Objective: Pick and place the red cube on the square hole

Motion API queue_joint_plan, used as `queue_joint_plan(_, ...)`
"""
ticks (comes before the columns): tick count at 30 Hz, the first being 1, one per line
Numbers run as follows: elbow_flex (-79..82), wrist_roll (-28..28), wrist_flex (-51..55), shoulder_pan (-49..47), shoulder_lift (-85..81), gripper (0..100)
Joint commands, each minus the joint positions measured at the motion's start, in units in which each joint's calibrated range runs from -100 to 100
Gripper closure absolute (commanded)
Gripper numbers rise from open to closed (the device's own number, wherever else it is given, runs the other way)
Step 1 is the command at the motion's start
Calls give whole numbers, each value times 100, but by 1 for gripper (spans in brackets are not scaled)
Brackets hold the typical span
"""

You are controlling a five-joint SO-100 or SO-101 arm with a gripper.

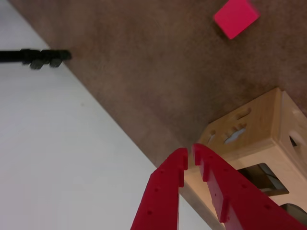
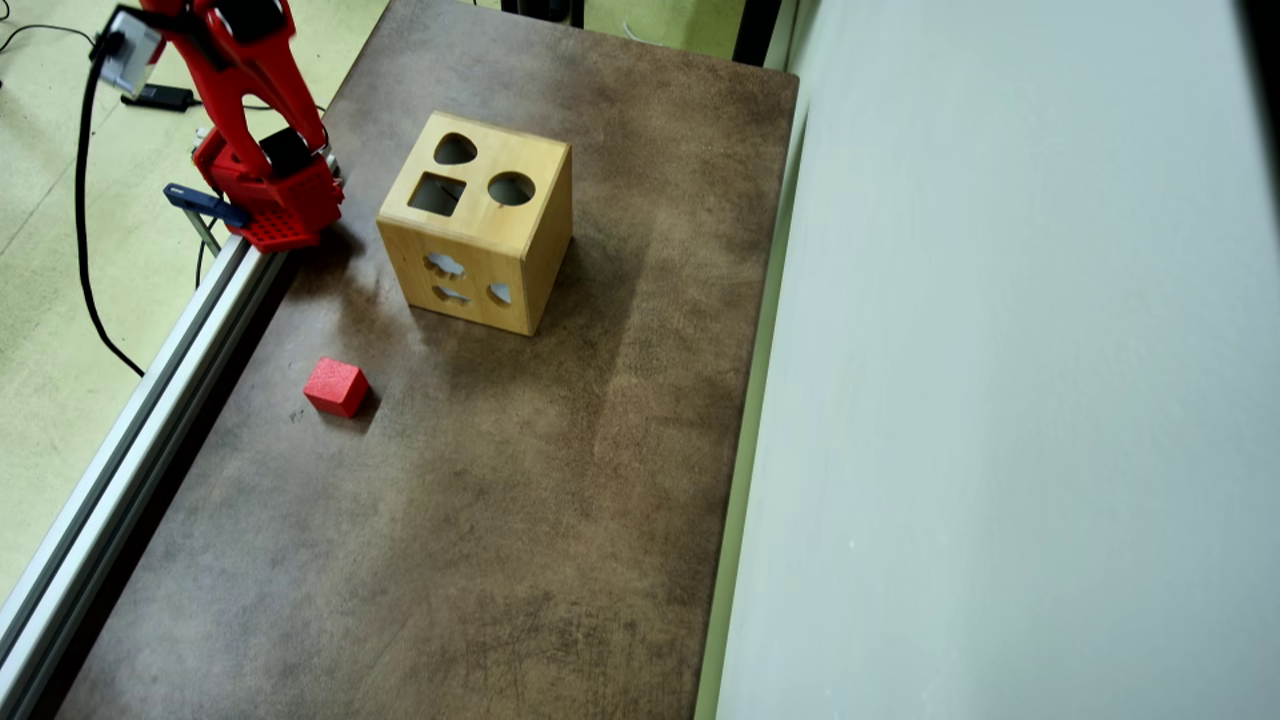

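On my overhead view, going left to right: the arm (image 2: 245,110) sits folded at the table's top-left corner, its base on the rail edge. Below it, near that same left edge, the cube (image 2: 337,387) rests alone on the brown table (image 2: 560,480), nothing touching it. To the right of the base stands the wooden box (image 2: 478,222), with the square hole (image 2: 437,194) on its top face, at the left, beside the round cutout (image 2: 511,188) and under the heart-like one (image 2: 455,150). The cube lies well apart from the box, down and left of it.

In the wrist view my gripper (image 1: 190,155) comes up from the bottom edge, its two red fingers nearly together with only a slim gap at the tips, and nothing is between them. They sit over the box's near corner. The cube (image 1: 235,17) shows at the top right of that view, far ahead of the tips and off to their right.

That is the relation I have to work from: the cube is ahead and to the side, not under the fingers. I judge the pick has not begun. I would swing toward it, spread the fingers wider, and line them across two flat faces, since the cube sits turned relative to the table edge.
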Motion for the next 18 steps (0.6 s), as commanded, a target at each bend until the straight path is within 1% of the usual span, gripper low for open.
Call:
queue_joint_plan(1,425,34,-7,202,278,97)
queue_joint_plan(7,1283,39,-7,239,261,97)
queue_joint_plan(18,1364,39,-7,224,286,97)
